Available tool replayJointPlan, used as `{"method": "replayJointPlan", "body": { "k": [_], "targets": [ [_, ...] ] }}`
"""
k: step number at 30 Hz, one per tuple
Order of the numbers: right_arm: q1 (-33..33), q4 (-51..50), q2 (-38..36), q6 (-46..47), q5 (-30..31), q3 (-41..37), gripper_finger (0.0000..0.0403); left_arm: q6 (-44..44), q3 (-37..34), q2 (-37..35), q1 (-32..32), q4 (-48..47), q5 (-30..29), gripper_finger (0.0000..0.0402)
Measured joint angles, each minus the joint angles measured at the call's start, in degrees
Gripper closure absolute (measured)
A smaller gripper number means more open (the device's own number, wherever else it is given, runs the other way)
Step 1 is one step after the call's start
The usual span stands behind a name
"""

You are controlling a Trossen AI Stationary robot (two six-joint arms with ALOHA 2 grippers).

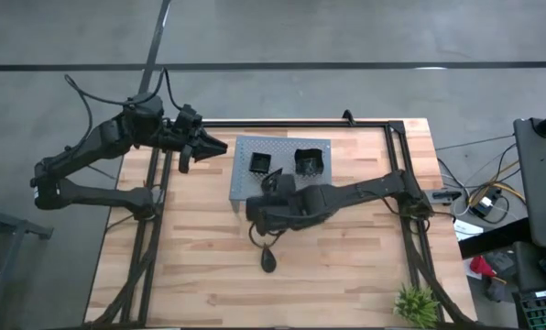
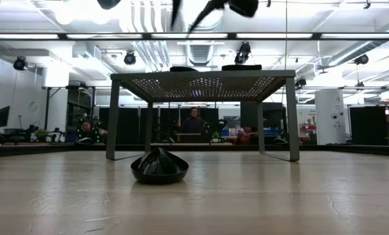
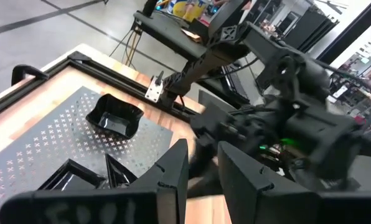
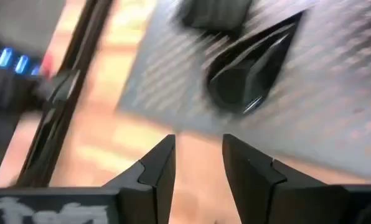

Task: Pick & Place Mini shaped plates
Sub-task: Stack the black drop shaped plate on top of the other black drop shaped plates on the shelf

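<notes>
Two square black plates (image 1: 260,163) (image 1: 309,160) sit on the grey perforated rack (image 1: 291,145). A teardrop-shaped black plate (image 4: 248,71) lies flat on the rack too, just ahead of my right gripper (image 4: 198,146). That gripper (image 1: 269,189) hovers open over the rack's near edge, with nothing between its fingers. Another teardrop plate (image 1: 269,260) (image 2: 158,166) rests on the wooden table, nearer than the rack. My left gripper (image 1: 220,147) (image 3: 201,158) hangs open above the table's far left, beside the rack, holding nothing.
The rack stands on legs (image 2: 113,117) above the table top. A dark metal frame (image 1: 397,137) runs along the table's far and side edges. A small green plant (image 1: 416,304) stands at the near right corner. Bare wood lies around the near teardrop plate.
</notes>
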Motion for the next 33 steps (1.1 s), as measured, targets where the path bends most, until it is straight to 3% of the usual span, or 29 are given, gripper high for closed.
{"method": "replayJointPlan", "body": {
  "k": [5, 10, 22, 33],
  "targets": [
    [3.18, 6.77, -0.11, -15.7, -10.95, 0.85, 0.029, 0.02, 0.0, -0.04, 0.02, -0.31, 0.04, 0.0321],
    [5.81, 7.82, -0.04, -22.49, -17.39, -1.13, 0.0305, 0.02, 0.0, -0.08, 0.01, -0.29, 1.13, 0.0321],
    [8.92, 12.29, 1.37, -20.46, -19.78, -11.67, 0.0335, 0.17, 0.0, -1.04, 0.0, -2.1, 3.56, 0.0321],
    [9.02, 29.94, 2.95, -15.8, -25.02, -25.97, 0.0293, 0.04, 0.0, -2.93, 0.0, -3.39, 3.78, 0.0321]
  ]
}}
